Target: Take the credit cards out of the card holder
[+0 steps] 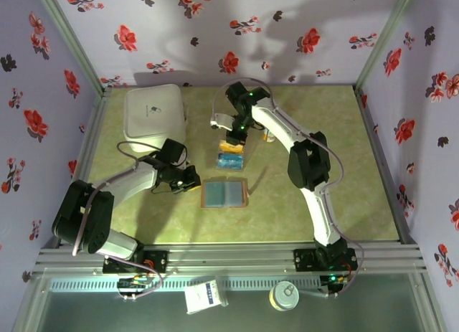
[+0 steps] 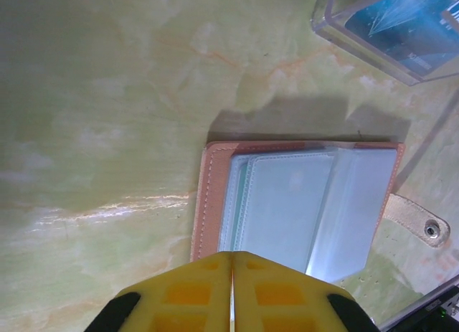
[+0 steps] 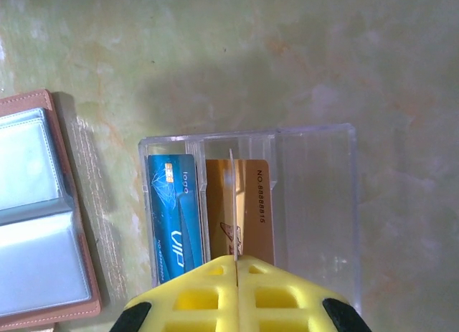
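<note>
The card holder (image 1: 224, 193), mid-frame in the top view, is tan-brown with pale blue-grey inner panels. One of the credit cards (image 3: 174, 217) is blue with white lettering, another golden-brown. The tray (image 3: 315, 203) is clear. The table (image 1: 354, 162) is marbled yellow-green. The walls (image 1: 287, 31) are lilac with red and black flowers. The box (image 1: 154, 117) at upper left is white. The left gripper (image 2: 232, 259) and right gripper (image 3: 235, 260) have yellow pads.

Left gripper (image 2: 231, 254), right gripper (image 3: 234, 259): yellow fingers (image 2: 188, 295) with square recesses, black rounded parts behind fingers. Right arm (image 1: 283, 131), left arm (image 1: 129, 180): white links, black joints, grey cable loops. Small green lights behind right fingers.
</note>
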Action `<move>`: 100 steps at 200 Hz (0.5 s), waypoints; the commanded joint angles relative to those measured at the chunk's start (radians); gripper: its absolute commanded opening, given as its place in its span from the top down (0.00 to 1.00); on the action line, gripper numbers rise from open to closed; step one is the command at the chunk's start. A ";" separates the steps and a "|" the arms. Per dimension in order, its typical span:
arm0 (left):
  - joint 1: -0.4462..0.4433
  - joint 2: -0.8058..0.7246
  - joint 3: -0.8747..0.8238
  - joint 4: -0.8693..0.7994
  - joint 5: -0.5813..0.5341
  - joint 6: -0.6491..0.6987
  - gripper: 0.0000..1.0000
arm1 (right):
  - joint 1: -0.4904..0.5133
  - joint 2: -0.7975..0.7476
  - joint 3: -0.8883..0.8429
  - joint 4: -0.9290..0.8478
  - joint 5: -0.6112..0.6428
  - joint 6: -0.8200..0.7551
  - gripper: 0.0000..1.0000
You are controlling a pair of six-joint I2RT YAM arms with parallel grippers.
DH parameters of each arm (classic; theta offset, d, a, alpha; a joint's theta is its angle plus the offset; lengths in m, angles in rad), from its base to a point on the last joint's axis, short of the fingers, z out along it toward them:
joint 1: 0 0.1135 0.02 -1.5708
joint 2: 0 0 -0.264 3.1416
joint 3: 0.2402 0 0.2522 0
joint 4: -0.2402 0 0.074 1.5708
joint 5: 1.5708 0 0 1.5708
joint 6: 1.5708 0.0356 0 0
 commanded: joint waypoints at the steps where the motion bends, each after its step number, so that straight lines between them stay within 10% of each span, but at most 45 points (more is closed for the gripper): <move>1: 0.011 0.016 0.009 -0.033 -0.010 0.011 0.92 | -0.008 0.023 0.029 -0.043 -0.024 -0.023 0.99; 100: 0.013 0.030 0.011 -0.021 0.002 0.015 0.92 | -0.012 -0.043 0.002 -0.036 0.006 0.039 0.81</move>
